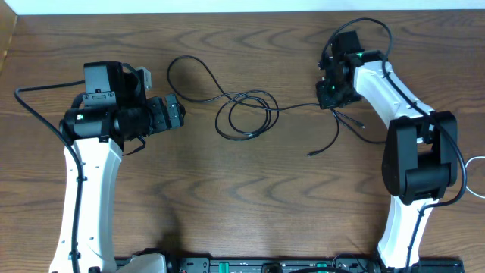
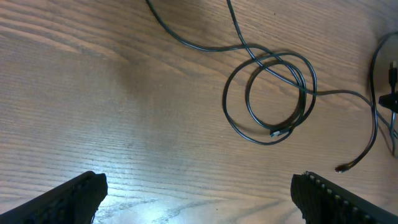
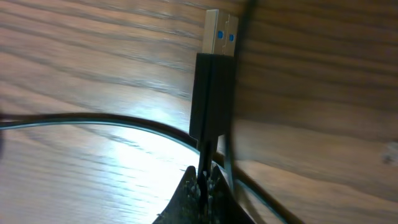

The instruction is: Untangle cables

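Observation:
The black cable (image 1: 244, 114) lies on the wooden table in loose overlapping loops at the middle, with a long loop running back left and a small plug end (image 1: 311, 154) at the front right. In the left wrist view its coils (image 2: 273, 93) lie ahead of my left gripper (image 2: 199, 193), which is open, empty and left of the loops (image 1: 176, 112). My right gripper (image 1: 331, 95) is shut on the black cable just behind its USB plug (image 3: 215, 74), the fingertips (image 3: 205, 183) pinching the cord. A white cable (image 1: 476, 161) shows only as an arc at the right edge.
The wooden table (image 1: 250, 205) carries both arm bases at the front edge. The thick black robot wires run along each arm (image 1: 38, 114). The right arm's column (image 1: 417, 167) stands between the black cable and the white one.

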Controlling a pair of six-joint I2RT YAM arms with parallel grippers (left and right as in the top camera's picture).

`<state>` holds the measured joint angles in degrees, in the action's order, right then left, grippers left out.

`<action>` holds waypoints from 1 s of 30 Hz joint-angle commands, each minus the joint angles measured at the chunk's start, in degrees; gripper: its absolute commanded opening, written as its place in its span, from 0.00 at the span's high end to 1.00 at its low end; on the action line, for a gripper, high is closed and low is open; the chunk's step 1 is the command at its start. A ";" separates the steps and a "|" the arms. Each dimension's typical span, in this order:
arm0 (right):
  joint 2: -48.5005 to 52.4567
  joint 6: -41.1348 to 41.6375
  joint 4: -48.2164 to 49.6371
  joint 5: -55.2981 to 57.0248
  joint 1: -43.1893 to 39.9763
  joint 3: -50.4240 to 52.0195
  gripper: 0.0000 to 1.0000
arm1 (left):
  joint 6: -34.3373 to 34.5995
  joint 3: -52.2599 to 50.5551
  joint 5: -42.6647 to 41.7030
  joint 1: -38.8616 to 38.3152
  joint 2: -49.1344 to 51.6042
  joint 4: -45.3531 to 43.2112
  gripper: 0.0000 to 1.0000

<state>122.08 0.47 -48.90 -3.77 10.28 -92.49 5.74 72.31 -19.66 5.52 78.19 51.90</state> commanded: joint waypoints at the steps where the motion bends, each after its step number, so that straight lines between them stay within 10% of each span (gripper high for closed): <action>1: -1.33 -1.92 -0.44 4.37 -0.48 -0.83 0.99 | -1.01 -0.22 -0.68 0.15 -0.83 -0.13 0.00; 30: 1.84 -3.08 7.45 2.38 -0.66 -0.83 0.99 | -1.01 -0.22 -0.68 0.15 -0.83 0.74 0.00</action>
<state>122.32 -1.96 -41.87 -0.45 9.93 -92.49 5.74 72.31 -19.66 5.52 78.19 52.47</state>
